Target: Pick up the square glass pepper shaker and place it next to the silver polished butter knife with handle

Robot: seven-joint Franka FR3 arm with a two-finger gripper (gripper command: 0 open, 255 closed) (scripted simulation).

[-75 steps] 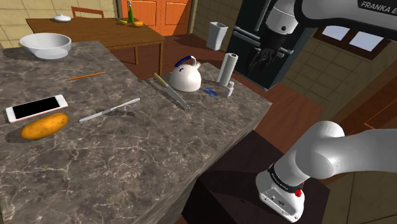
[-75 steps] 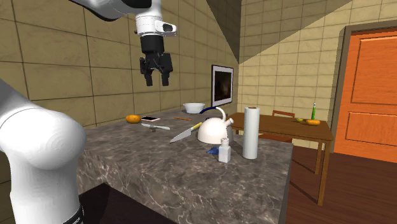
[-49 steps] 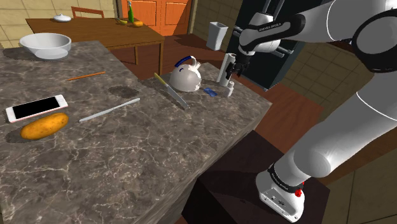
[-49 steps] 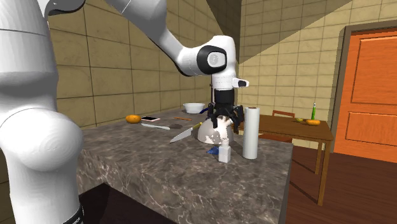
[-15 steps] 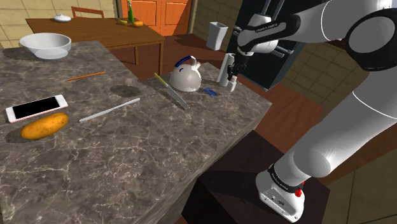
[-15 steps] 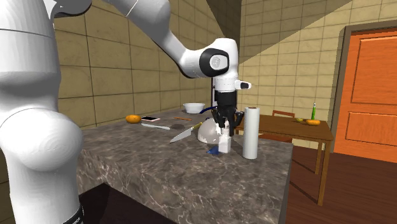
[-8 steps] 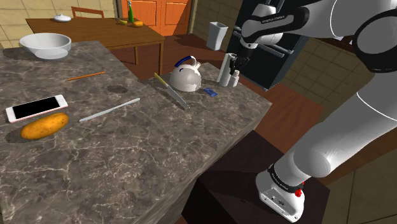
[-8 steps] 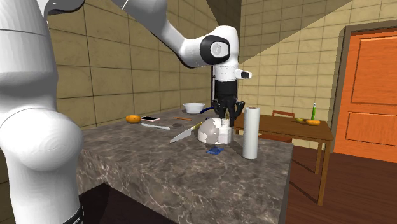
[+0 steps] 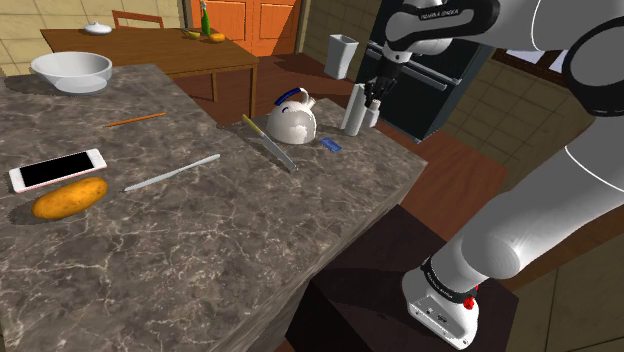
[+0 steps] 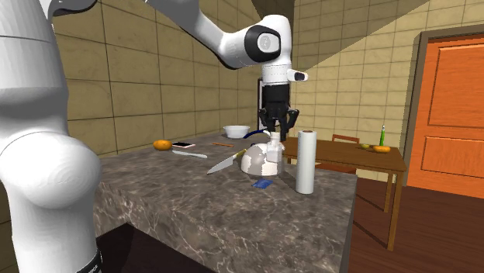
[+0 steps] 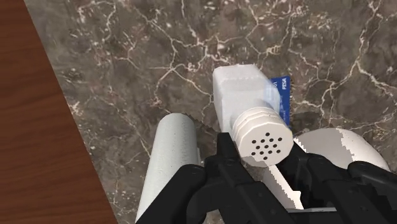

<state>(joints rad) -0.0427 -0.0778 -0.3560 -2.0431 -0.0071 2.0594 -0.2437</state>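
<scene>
Marble surface [image 9: 250, 240] fills the shoulder view. At its left lies the silver butter knife [image 9: 172, 172], then the white kettle [image 9: 290, 120]. At right your end effector [image 9: 373, 97] is clenched on the white square pepper shaker [image 9: 371, 115], hanging above the surface. You look to be mid-carry; next, clear the kettle, then lower the shaker just beside the knife.

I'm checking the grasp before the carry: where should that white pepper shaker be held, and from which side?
By its round ribbed cap, from straight above. The pepper shaker hangs upright and the cap is narrower than the square body, so the fingers fit either side of it, as the gripper grips it now.
</scene>
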